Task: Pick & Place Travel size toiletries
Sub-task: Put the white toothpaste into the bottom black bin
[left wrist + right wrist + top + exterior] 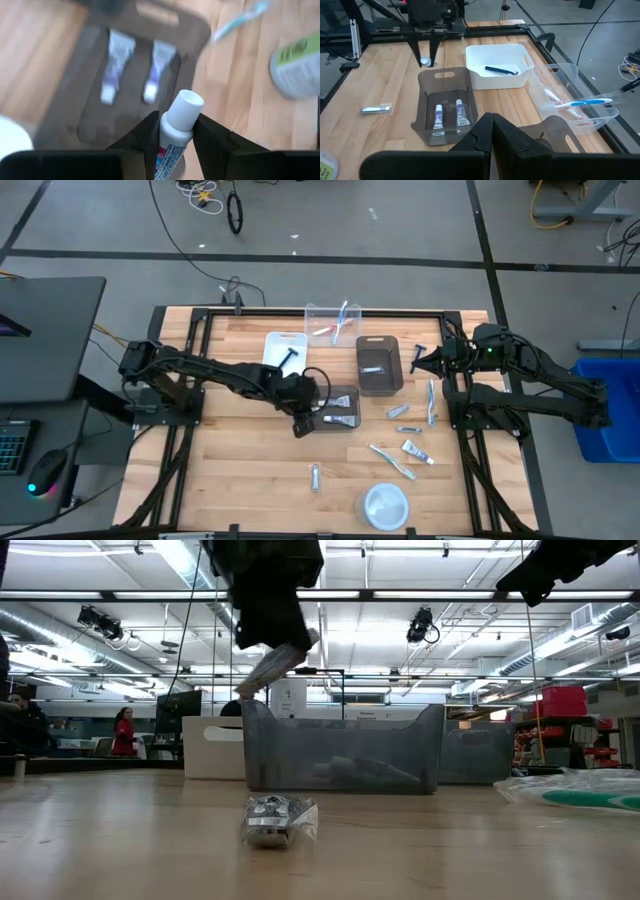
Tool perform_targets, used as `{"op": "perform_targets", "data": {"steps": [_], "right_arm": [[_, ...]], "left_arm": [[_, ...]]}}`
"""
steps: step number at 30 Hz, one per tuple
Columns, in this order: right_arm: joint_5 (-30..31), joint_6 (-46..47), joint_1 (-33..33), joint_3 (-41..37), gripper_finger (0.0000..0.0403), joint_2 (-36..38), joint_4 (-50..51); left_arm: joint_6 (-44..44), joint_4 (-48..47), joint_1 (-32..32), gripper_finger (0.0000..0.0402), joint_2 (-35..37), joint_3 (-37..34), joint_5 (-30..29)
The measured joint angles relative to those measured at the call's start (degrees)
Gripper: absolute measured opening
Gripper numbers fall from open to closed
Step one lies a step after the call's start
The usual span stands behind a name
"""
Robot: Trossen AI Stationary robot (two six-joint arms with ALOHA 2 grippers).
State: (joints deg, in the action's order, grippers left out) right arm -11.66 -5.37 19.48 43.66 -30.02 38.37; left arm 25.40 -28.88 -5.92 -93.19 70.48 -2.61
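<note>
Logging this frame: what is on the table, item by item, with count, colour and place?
clear bin: one, far edge, holding blue and pink toothbrushes
white bin: one, beside the clear bin, black razor inside
tall grey bin: one, dark, mid-table
low grey tray: one, dark, holding two toothpaste tubes
loose toothbrushes: two, pale blue, right half
loose toothpaste: two, white, right half
silvery tubes: two, one near front, one right
round dish: one, white, front edge
left gripper: above the tray, shut on a white held tube
right gripper: shut, empty, right side
</note>
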Motion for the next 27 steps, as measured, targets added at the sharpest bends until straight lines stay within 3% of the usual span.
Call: {"op": "perform_targets", "data": {"steps": [12,27], "right_arm": [[0.01,0.0,0.0,0.01,0.0014,-0.01,-0.01],[0.02,0.0,-0.02,0.01,0.0013,-0.01,0.0]], "left_arm": [[-0.72,15.47,2.65,0.0115,-0.65,0.0,-2.87],[-1.11,13.68,3.48,0.0114,-4.9,-1.4,-5.43]]}}
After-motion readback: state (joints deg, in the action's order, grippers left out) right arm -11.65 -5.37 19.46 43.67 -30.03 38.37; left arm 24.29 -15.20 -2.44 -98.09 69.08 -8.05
